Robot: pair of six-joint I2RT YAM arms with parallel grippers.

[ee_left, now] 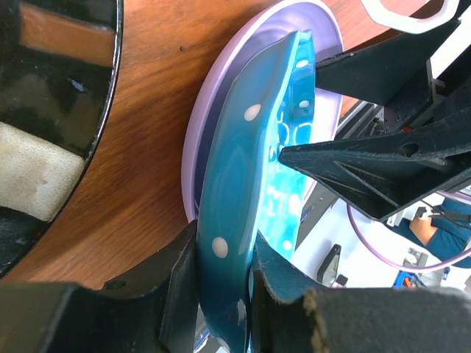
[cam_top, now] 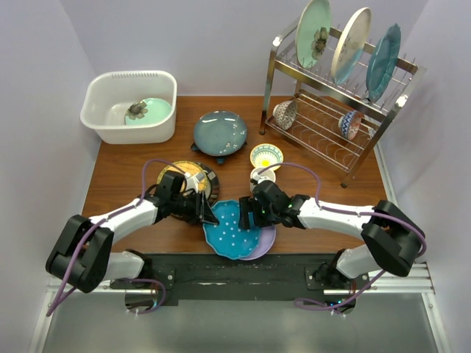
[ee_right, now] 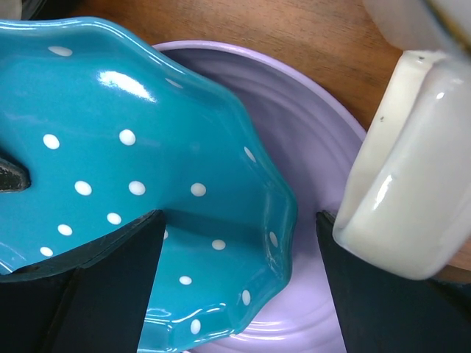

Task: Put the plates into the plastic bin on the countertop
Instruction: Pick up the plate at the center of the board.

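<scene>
Reddish wood countertop (cam_top: pixel 125 184), near edge: blue dotted plate (cam_top: pixel 229 229) is sitting on lilac plate (cam_top: pixel 266 243) | left gripper (ee_left: pixel 228 294) is pinching its rim, right gripper (ee_right: pixel 239 287) is hanging with jaws apart over the other edge | glazed, stiff, probably slippery and chippable, so rim's the spot | plastic bin (cam_top: pixel 125 133) is sitting far left

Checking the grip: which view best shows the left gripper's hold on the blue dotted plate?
Left wrist view: the left gripper pinches the rim of the blue dotted plate close up. Top view shows most of the plate, the grip tiny; right wrist view shows its dotted face.
</scene>
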